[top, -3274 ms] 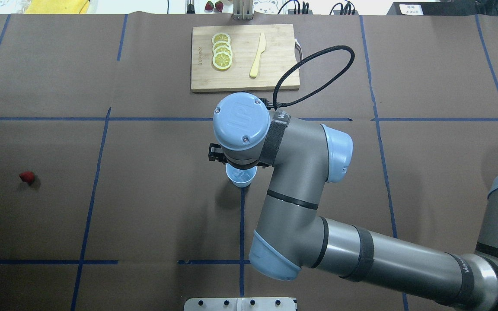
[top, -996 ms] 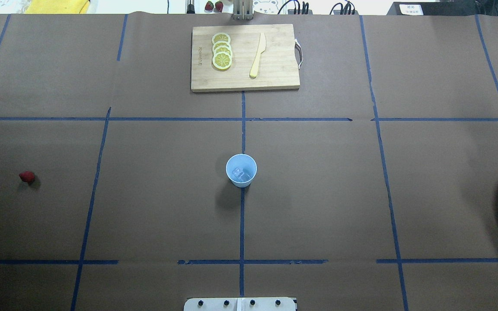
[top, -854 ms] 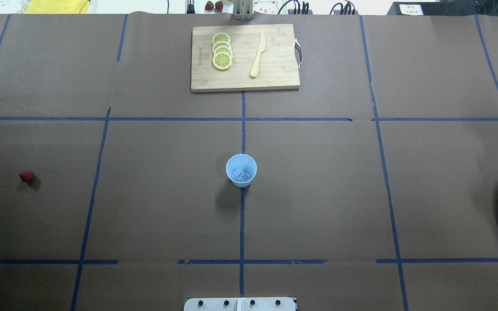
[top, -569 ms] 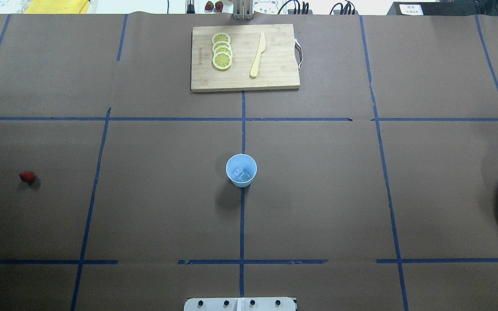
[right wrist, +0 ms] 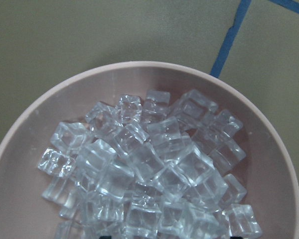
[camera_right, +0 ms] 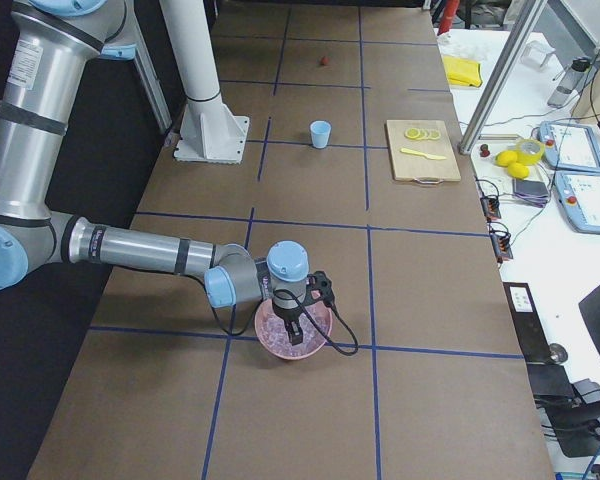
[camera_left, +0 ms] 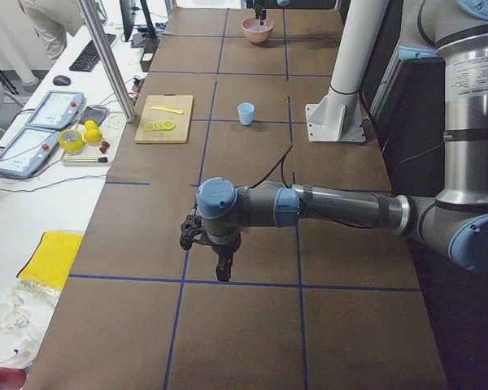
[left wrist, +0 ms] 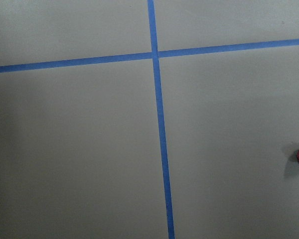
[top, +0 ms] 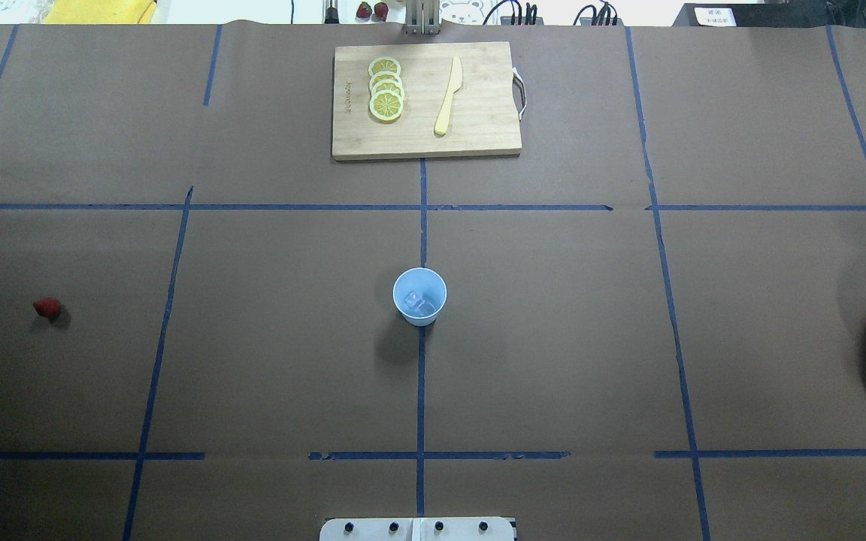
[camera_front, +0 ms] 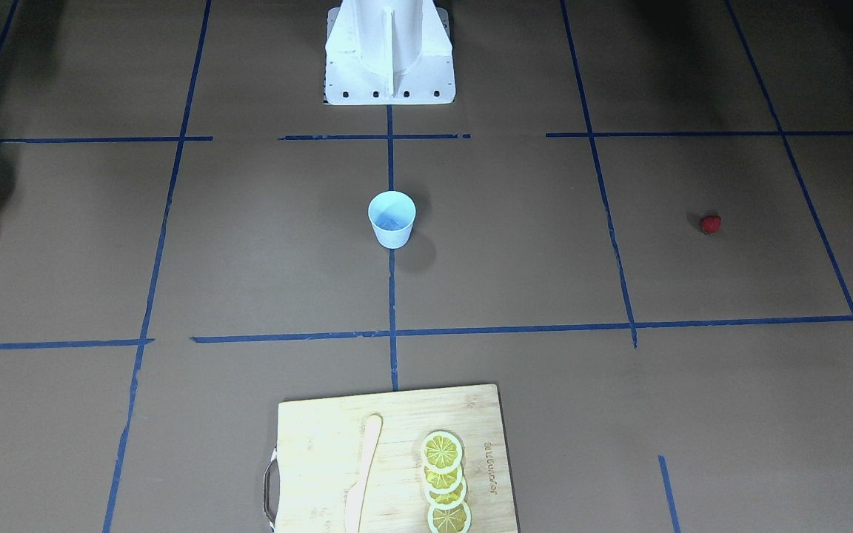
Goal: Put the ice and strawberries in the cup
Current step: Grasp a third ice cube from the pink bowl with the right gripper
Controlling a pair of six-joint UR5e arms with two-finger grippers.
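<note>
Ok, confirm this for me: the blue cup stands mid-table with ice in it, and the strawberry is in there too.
Not quite. The cup does stand mid-table with ice in it, but the strawberry lies on the table, far off to the robot's left. The overhead view shows it.

You have almost nothing legible here. The pale rectangular bamboo cutting board [top: 485,90] carries a short dark brand mark [top: 348,98] printed along one short edge, also seen in the front-facing view [camera_front: 488,466], but its letters are too small to read. The white card [top: 713,15] beyond the table's far edge bears dark print, equally unreadable.
</note>
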